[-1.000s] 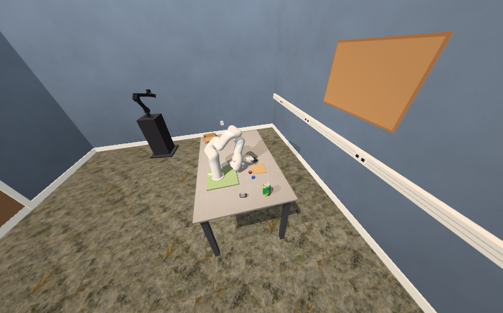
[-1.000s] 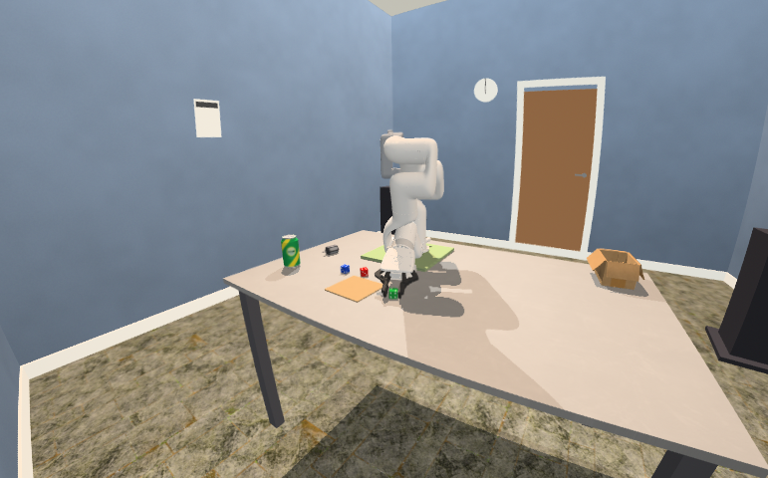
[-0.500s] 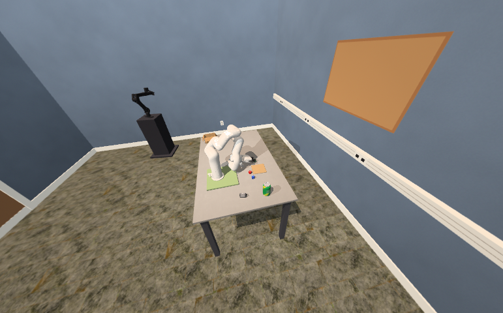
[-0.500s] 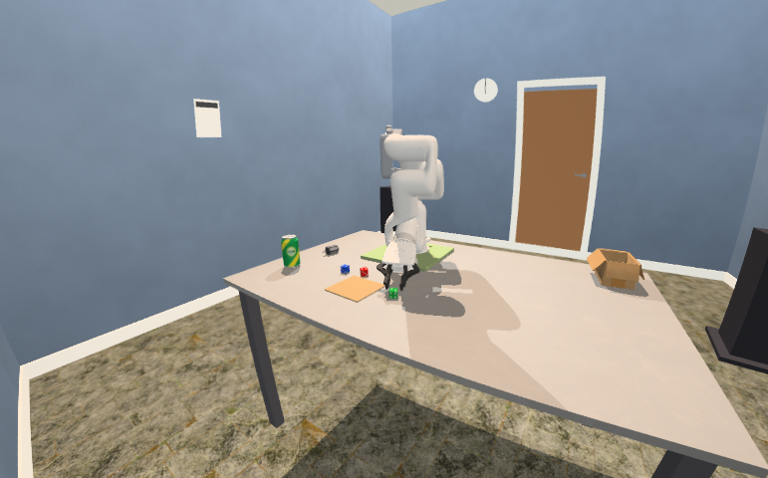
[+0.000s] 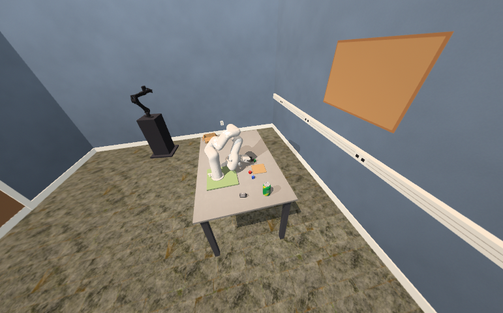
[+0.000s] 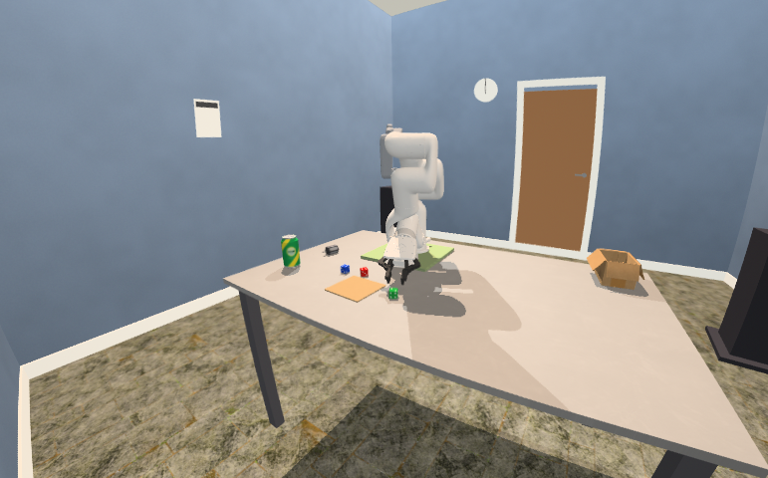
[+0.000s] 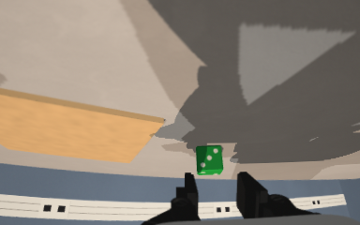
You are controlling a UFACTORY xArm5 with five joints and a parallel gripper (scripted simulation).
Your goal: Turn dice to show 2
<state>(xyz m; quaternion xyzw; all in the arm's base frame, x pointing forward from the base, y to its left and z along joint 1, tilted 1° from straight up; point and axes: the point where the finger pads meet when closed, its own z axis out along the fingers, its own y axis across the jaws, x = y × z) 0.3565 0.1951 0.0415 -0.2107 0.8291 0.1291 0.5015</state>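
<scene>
Top view: you have the orange mat (image 5: 259,168) (image 6: 355,288) (image 7: 65,127) near the table's right edge, red die (image 5: 250,172) (image 6: 364,272) and blue die (image 5: 253,177) (image 6: 345,269) off it.
Exterior view: your green die (image 5: 254,160) (image 6: 392,294) (image 7: 209,160) sits on the table, just beside a mat corner.
Wrist view: your pincer (image 5: 252,159) (image 6: 395,280) (image 7: 215,188) stands partly open, gripping nothing; the green die's camera-facing side shows three pips.

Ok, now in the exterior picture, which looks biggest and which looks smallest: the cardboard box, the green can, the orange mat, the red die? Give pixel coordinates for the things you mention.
Largest to smallest, as they look there:
1. Cardboard box (image 5: 209,138) (image 6: 615,272)
2. Orange mat (image 5: 259,168) (image 6: 355,288) (image 7: 69,127)
3. Green can (image 5: 266,190) (image 6: 290,251)
4. Red die (image 5: 250,172) (image 6: 364,272)
</scene>
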